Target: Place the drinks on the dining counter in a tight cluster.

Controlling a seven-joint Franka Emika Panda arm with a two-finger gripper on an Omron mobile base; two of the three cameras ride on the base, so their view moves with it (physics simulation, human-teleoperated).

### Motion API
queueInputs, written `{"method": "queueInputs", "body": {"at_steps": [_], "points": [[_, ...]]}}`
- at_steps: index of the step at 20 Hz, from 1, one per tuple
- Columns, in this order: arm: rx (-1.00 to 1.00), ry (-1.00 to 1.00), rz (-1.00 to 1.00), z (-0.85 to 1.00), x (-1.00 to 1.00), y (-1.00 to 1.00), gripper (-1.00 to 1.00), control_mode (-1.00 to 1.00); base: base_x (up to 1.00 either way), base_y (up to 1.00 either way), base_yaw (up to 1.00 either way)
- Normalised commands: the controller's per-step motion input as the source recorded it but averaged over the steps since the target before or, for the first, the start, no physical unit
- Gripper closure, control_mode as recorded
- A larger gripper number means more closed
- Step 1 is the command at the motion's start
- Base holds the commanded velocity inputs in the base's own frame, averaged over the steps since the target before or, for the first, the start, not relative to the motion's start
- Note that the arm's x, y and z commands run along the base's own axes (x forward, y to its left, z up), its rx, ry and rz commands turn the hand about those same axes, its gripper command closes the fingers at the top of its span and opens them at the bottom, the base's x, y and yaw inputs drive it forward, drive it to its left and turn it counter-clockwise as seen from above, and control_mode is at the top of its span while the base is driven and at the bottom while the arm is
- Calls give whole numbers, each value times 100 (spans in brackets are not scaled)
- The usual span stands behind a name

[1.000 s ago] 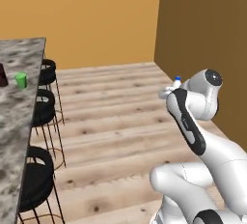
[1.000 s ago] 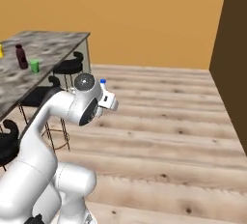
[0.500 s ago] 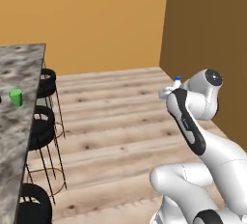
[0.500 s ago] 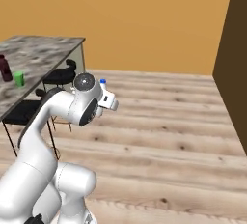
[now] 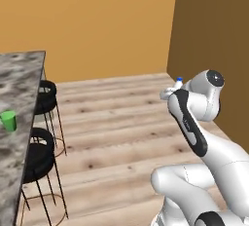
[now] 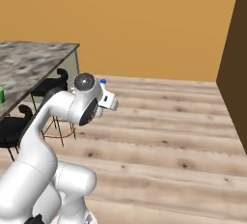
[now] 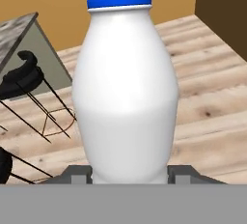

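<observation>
**Base driving forward alongside the tabletop, water bottle in the tool**

The biggest change is the whole picture. In both base views the scene has slid over the last second, so I read that as my base driving forward, not the things moving. The tabletop now sits at the left edge of the left base view, and at the upper left of the right base view. The maroon bottle that showed on it a second ago has dropped out of frame. So has the yellow cup, seen then in the right base view.

The stools have slid with it and stand at lower left, under the tabletop's edge.

The green cup is on the stone, now at the far left edge of the left base view.

The water bottle has kept its place in the tool. The jaws are closed on its base and it stands upright, blue cap at top centre of the hand view. In the left base view its cap pokes up at right of centre, over bare floor.

My judgement: the bottle is mid-carry, well apart from the tabletop. The base must bring it back toward the other drinks before I can set it down close to them.
</observation>
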Motion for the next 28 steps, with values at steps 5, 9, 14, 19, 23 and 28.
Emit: {"method": "queueInputs", "body": {"at_steps": [5, 9, 14, 19, 23, 28], "points": [[0, 0, 0, 0, 0, 0, 100, 100, 78, -19, 1], [0, 0, 0, 0, 0, 0, 100, 100, 78, -19, 3], [0, 0, 0, 0, 0, 0, 100, 100, 72, -19, 13], [0, 0, 0, 0, 0, 0, 100, 100, 63, -17, 28], [0, 0, 0, 0, 0, 0, 100, 100, 56, -15, 42], [0, 0, 0, 0, 0, 0, 100, 100, 55, -15, 43]]}}
